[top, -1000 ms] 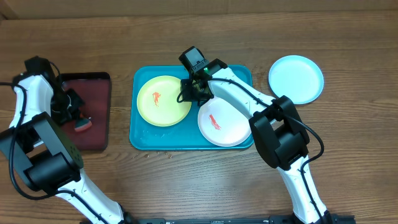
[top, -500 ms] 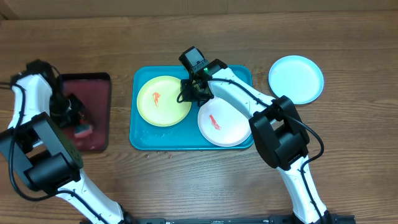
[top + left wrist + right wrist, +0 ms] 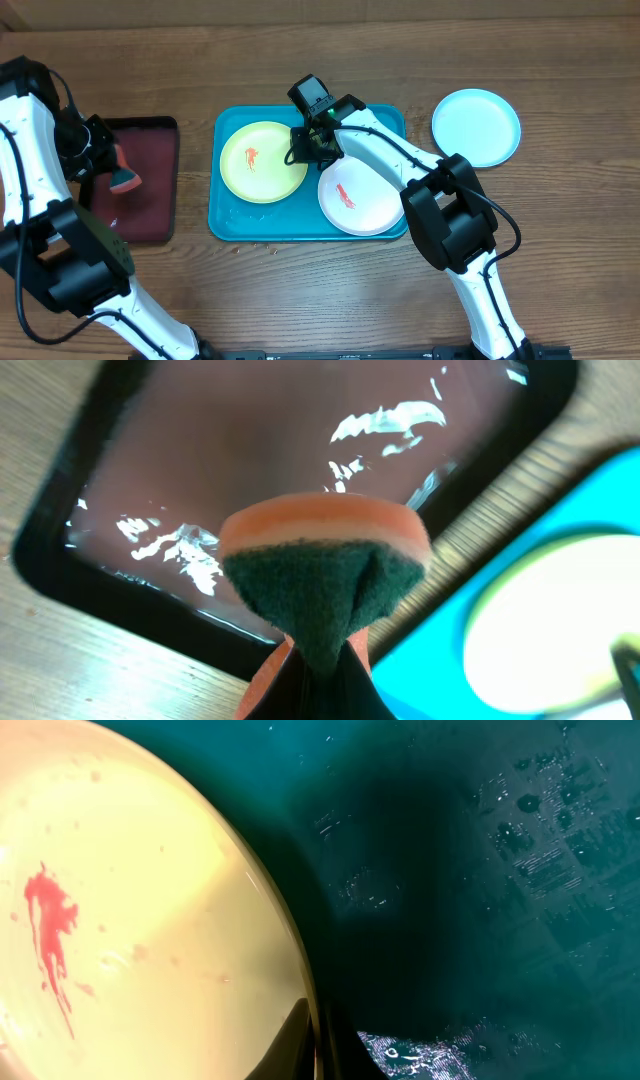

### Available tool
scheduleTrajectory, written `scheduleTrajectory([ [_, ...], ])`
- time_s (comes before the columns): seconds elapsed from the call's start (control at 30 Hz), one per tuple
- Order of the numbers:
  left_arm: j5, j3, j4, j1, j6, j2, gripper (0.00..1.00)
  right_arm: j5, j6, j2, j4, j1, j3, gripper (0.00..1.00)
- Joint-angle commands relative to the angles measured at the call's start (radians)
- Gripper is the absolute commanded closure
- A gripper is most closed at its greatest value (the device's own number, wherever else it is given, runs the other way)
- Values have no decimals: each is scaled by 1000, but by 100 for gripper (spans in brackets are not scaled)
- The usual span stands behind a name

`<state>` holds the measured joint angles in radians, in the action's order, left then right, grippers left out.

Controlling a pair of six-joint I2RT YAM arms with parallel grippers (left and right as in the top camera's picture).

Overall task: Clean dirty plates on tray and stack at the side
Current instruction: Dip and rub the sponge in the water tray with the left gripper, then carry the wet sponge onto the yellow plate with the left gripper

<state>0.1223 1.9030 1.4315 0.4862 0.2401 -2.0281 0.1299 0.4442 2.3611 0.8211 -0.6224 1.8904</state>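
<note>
Up off the dark red tray (image 3: 150, 215) since a second ago: our left pincer (image 3: 112, 170), clamped on the sponge (image 3: 126, 181).
To its right on the teal tray (image 3: 225, 218) lies the smeared yellow-green plate (image 3: 262, 165), our right pincer (image 3: 305, 152) pinching its right rim.

Overhead view: bright, even, sharp, with faint soft shadows on the wooden table (image 3: 320, 290). Left wrist view: white glare streaks the dark red tray (image 3: 250, 440) at upper middle; the sponge (image 3: 325, 575) is sharp, but the frame edges are blurred. Right wrist view: deep shadow darkens the teal tray (image 3: 520, 870) at centre; the yellow-green plate (image 3: 130, 920) glows pale.
</note>
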Motion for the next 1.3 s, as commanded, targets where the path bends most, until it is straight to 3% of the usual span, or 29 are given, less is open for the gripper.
scheduleTrajectory([
  [0.0,94,23,13,2,-88,100,96,-4,0,38,-6,-2,-23,96],
  [0.2,-55,-41,-47,2,-87,102,96,4,0,38,-5,-2,-23,96],
  [0.43,-52,-224,-164,4,-76,87,96,4,0,38,1,-2,-23,96],
  [0.57,59,-145,-106,7,-77,102,96,4,0,38,18,-2,-23,96],
  [0.73,323,-28,-77,-11,-92,163,96,4,0,38,11,-2,-23,96],
  [1.07,283,-74,-113,-254,-158,157,96,9,-8,38,19,-6,-23,96],
  [1.27,188,-117,-185,-412,-61,74,96,55,-82,38,68,-18,-23,96],
])
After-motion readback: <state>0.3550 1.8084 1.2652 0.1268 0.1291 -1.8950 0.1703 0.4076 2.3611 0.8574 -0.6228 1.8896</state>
